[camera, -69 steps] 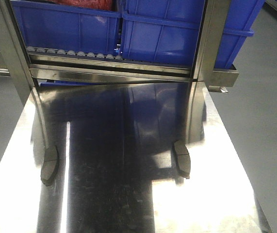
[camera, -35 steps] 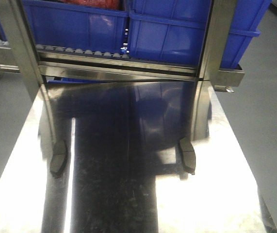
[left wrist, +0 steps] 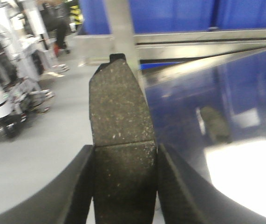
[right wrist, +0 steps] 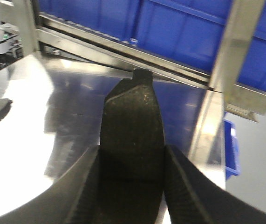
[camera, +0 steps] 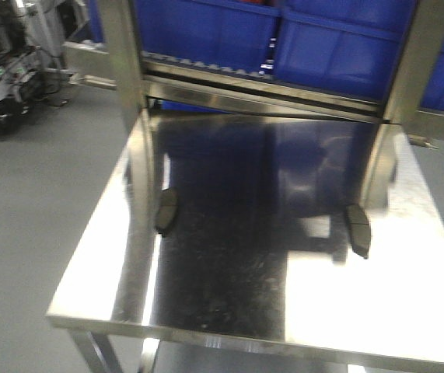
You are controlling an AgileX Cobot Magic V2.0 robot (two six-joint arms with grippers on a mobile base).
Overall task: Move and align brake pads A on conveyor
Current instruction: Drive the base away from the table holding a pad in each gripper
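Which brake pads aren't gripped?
The left pad and right pad lying on the steel table; the left gripper and right gripper each clamp another pad.

The table (camera: 214, 311) is shiny silver steel, mirroring deep blue and black bands beside white glare. One pad (camera: 166, 211) and a second pad (camera: 357, 229) on it are matte charcoal. The left-held pad (left wrist: 121, 112) is dark grey-brown, speckled with pale flecks, with a thin pale line across it. The left gripper (left wrist: 126, 148) has black fingers (left wrist: 72, 186). The right-held pad (right wrist: 133, 121) is near-black with faint flecks, and the right gripper (right wrist: 133, 150) also has black fingers (right wrist: 188, 186). The bins (camera: 206, 31) are bright blue, the frame (camera: 124, 54) silver, the floor (camera: 27, 194) plain grey.
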